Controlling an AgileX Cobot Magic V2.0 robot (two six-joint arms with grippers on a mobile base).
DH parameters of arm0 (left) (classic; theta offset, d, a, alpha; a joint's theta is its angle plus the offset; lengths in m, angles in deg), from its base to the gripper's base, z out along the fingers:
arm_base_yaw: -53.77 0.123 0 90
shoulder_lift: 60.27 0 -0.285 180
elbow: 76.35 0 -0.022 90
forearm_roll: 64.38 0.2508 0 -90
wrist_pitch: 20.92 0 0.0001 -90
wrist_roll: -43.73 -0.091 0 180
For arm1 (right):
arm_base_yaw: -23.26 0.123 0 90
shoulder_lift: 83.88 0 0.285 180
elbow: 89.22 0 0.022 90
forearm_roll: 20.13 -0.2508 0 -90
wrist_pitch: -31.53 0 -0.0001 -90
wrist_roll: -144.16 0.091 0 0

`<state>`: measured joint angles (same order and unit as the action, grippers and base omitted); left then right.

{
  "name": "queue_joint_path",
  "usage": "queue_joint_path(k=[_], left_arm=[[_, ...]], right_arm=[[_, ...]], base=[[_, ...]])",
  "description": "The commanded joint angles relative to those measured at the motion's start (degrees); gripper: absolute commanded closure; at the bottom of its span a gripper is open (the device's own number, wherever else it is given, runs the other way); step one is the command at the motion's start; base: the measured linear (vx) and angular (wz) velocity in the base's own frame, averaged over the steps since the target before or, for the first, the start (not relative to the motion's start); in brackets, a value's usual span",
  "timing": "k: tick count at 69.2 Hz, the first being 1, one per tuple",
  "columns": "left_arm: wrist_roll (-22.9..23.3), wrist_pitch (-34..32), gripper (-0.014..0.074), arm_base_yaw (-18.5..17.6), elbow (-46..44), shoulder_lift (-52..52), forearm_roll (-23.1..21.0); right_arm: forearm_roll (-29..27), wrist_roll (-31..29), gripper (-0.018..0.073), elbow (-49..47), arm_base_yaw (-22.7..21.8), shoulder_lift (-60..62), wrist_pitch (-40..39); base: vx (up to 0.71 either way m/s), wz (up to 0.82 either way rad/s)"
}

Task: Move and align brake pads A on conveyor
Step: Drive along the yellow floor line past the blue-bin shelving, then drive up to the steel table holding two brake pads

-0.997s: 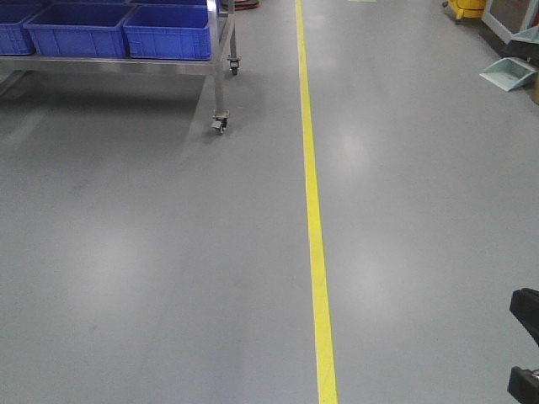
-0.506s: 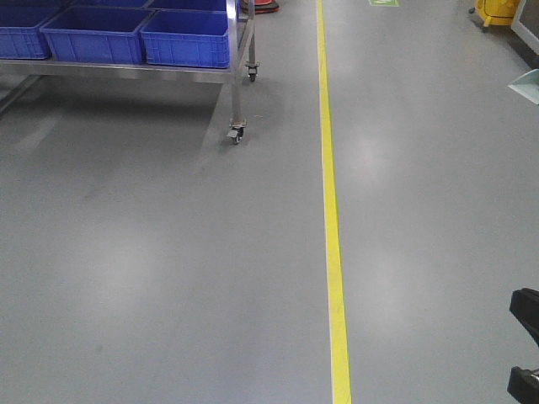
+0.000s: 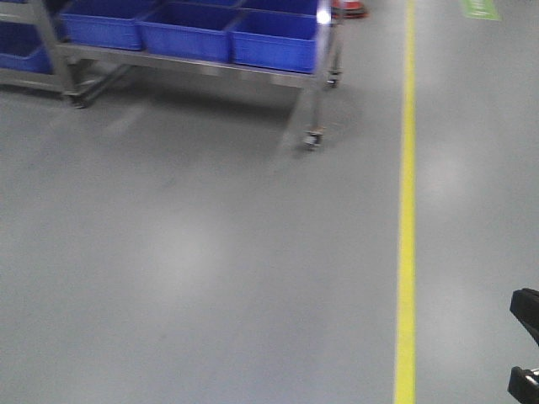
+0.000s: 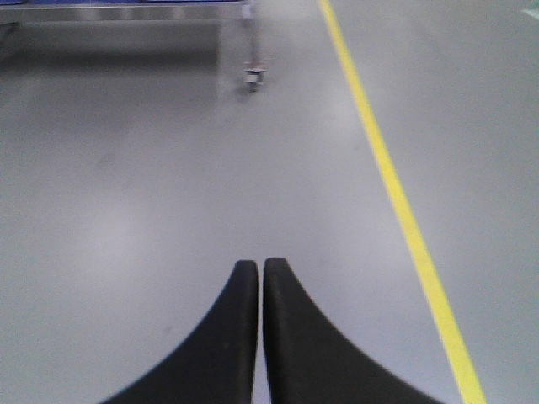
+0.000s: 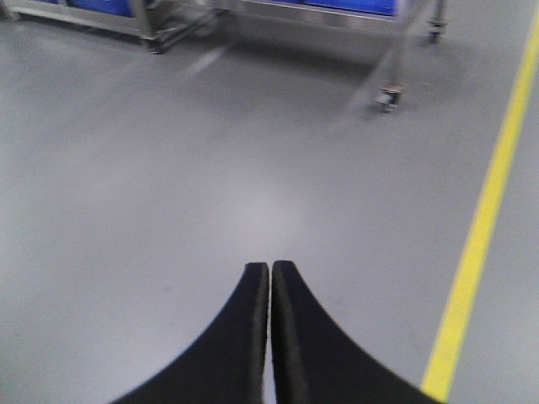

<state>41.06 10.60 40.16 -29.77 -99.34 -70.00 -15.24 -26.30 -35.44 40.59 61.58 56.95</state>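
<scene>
Your left end effector (image 4: 259,268) reaches out low over a bare grey floor (image 4: 152,185); its two black fingers (image 4: 227,337) are pressed together along their length, tips touching, with nothing between them. Ahead of it and to its right, a yellow line (image 4: 396,185) runs away across the floor; far ahead, just left of its tips, a caster (image 4: 253,76) sits under the corner leg of a steel trolley (image 4: 126,12).

Your right end effector (image 5: 270,269) looks the same; its fingers are closed flush against each other and grip nothing; the yellow line passes on its right, and the trolley stands well ahead, its nearest caster ahead and to the right.

The front-facing view is blurred; there the trolley carries blue bins (image 3: 274,38) set side by side, with the yellow line to their right; a black robot part (image 3: 526,349) pokes in at the lower right edge, too little of it to identify.

You cannot tell from any of these views where the brake pads A or the conveyor are.
</scene>
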Motion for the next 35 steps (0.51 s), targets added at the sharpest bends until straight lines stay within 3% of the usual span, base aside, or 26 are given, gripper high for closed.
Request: queue_joint_path(k=[1, 35], left_arm=[[0.2, -3.6, 0.0603, -0.3, -1.5, -0.4, -0.3], [0.2, -3.6, 0.0603, -0.3, -1.5, -0.4, -0.3]], right_arm=[[0.6, -0.7, 0.0569, -1.7, -0.2, -0.2, -3.9], [0.6, -0.7, 0.0569, -1.7, -0.2, -0.2, -3.9]], base=[[0.11, 0.71], [0.06, 0.78]])
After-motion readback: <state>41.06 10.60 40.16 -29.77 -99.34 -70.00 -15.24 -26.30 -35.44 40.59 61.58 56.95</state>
